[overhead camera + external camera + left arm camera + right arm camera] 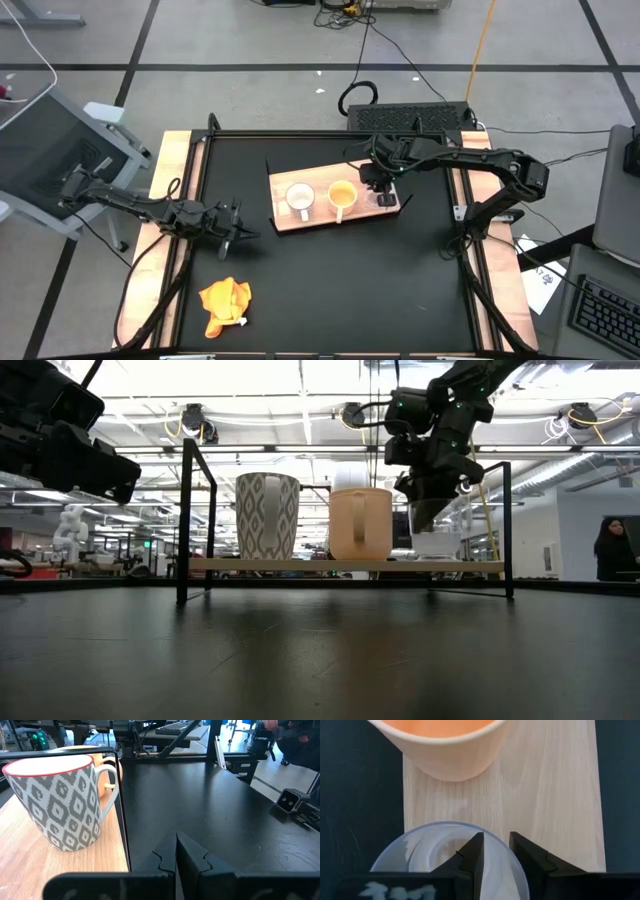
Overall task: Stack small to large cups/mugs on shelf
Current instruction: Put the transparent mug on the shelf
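Note:
The light wooden shelf (315, 218) carries the white patterned cup (299, 198), which also shows in the left wrist view (55, 800), and the yellow-orange cup (342, 194) beside it. Both stand upright on their bases. At the board's right end, my right gripper (496, 855) comes down over the clear glass cup (435, 850) and is slightly open around its rim. In the low view the glass cup (432, 525) is at shelf height below the gripper (428, 510). My left gripper (176, 855) is shut, left of the shelf and low over the black table. My right gripper has its fingers apart on either side of the glass cup's rim (506, 849). One finger (472, 857) is inside the cup and the other (532, 860) outside, pointing down from above. The cup is upright over the board; whether its base rests there I cannot tell.
An orange-yellow cloth (225, 303) lies crumpled near the table's front left. The shelf stands on a black metal frame (184, 520) above the tabletop. Bare black table spreads in front of the shelf (350, 280). A person (612, 545) stands far off in the room.

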